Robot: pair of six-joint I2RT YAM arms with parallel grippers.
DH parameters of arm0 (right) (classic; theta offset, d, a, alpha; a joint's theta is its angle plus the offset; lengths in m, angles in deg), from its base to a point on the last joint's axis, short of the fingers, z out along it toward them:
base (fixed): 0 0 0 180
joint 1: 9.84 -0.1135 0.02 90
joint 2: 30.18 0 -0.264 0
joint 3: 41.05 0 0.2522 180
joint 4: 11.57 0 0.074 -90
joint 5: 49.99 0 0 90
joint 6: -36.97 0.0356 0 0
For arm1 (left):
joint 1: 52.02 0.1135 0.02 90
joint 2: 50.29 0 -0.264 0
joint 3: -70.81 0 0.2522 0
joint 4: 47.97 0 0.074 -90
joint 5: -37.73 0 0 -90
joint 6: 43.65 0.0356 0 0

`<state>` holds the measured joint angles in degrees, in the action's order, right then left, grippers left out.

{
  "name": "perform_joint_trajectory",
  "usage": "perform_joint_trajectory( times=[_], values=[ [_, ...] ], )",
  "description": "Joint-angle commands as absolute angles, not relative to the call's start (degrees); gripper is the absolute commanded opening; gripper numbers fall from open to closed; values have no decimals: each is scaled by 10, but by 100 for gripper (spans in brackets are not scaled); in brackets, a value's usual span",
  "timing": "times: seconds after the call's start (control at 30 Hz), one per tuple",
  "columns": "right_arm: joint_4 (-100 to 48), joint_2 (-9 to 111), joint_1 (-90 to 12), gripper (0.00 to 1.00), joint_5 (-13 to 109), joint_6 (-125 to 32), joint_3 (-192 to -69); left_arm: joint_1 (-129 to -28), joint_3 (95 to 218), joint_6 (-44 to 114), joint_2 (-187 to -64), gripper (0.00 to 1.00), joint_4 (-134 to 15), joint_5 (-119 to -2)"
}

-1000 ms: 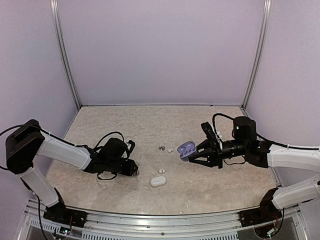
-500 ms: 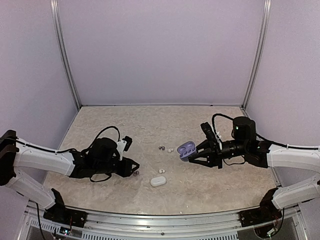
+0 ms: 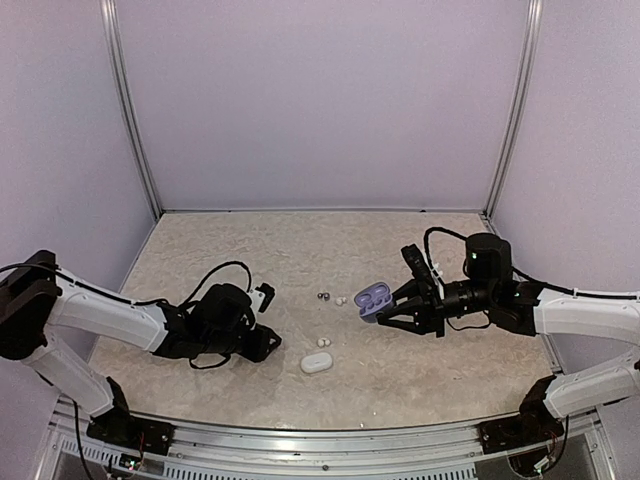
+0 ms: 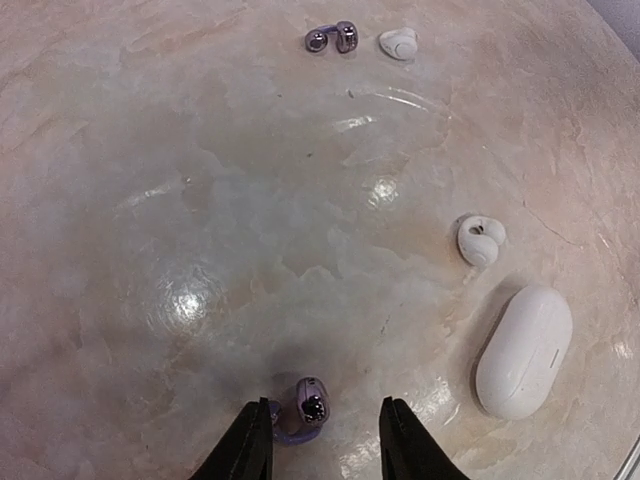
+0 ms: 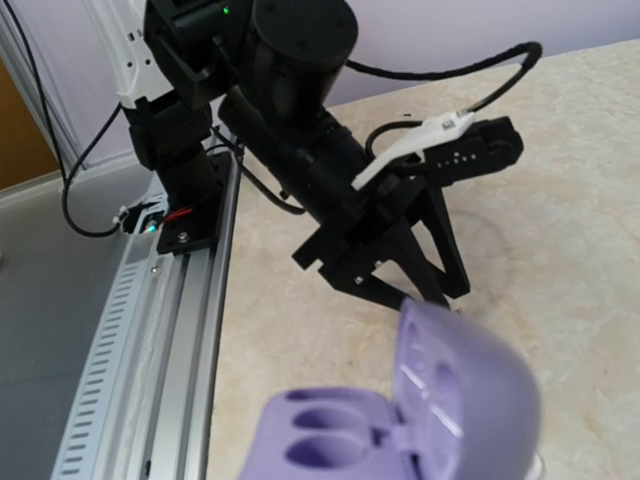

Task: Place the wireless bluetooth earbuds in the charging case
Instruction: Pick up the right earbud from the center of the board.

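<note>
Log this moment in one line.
left gripper: open around dark earbud | right gripper: holds open, empty purple case off table

Left gripper (image 4: 325,420) low, jaws parted; right gripper (image 3: 385,308) raised, clamped.

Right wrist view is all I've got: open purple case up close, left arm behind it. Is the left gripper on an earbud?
Observer: Not clamped. The left gripper has its fingers apart astride a dark earbud lying on the table.
Operator: Other buds?
Observer: One cream earbud lies beside the closed white case, apart from it.
Operator: The rest?
Observer: A second dark earbud and a second cream earbud lie side by side, farther across the table.
</note>
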<state>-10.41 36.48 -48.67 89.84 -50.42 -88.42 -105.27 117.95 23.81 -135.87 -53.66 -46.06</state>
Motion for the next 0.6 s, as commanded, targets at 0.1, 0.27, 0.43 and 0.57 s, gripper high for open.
perform_joint_trajectory(
  times=[0.1, 0.27, 0.43, 0.57],
  values=[
    [-92, 369, -482, 0, 898, -504, -887, -1053, 1189, 214, -1375, 44, -545, -430],
    [-91, 373, -482, 0, 898, -502, -887, -1052, 1196, 205, -1401, 52, -544, -438],
    [-92, 376, -482, 0, 898, -503, -887, -1054, 1201, 204, -1419, 48, -535, -450],
    [-91, 380, -482, 0, 896, -505, -887, -1056, 1211, 213, -1431, 41, -533, -452]
  ],
)
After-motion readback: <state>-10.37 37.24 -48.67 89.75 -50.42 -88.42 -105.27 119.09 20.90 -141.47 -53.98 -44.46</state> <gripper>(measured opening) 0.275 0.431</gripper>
